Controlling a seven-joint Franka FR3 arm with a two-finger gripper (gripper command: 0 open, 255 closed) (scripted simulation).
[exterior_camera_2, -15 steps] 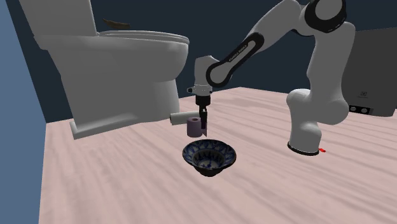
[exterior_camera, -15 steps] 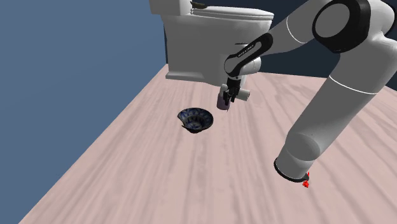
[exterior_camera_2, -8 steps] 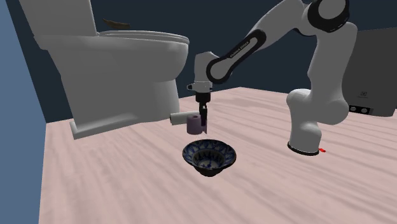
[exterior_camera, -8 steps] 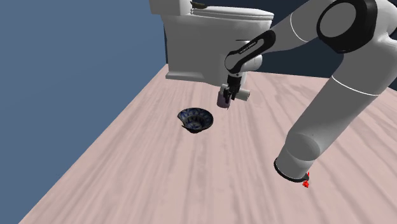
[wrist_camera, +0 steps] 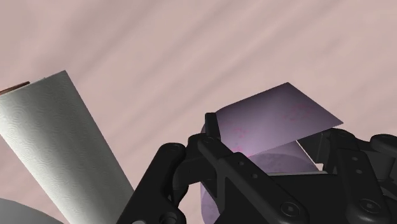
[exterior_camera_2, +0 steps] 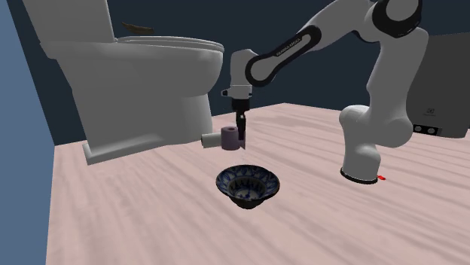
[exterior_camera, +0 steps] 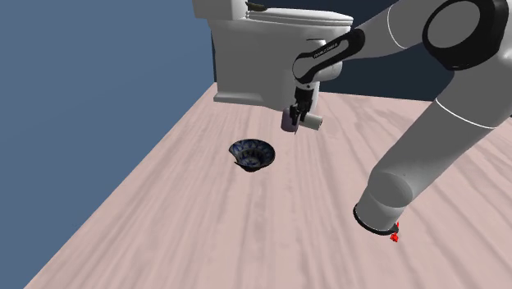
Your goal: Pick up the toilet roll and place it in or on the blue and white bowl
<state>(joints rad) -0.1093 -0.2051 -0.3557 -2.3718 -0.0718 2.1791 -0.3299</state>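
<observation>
Gripper (exterior_camera_2: 242, 143) jaws clenched on lilac roll (exterior_camera_2: 230, 138), which looks lifted just off the floor (exterior_camera_2: 151, 218) by the toilet (exterior_camera_2: 151, 83) base, with white roll (exterior_camera_2: 210, 139) beside it. Carry it level to the bowl (exterior_camera_2: 247, 185), clear the rim, and release only once centred.

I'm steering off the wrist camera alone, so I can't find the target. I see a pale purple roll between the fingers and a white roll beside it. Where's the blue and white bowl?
Observer: In the second exterior view the bowl sits on the floor, nearer the camera than the gripper and slightly to that view's right.
Operator: Is the toilet roll off the floor?
Observer: It looks so: the toilet roll has risen with the gripper over the last second.
Operator: Anything in the bowl?
Observer: No; the shoulder view shows it upright with nothing inside.
</observation>
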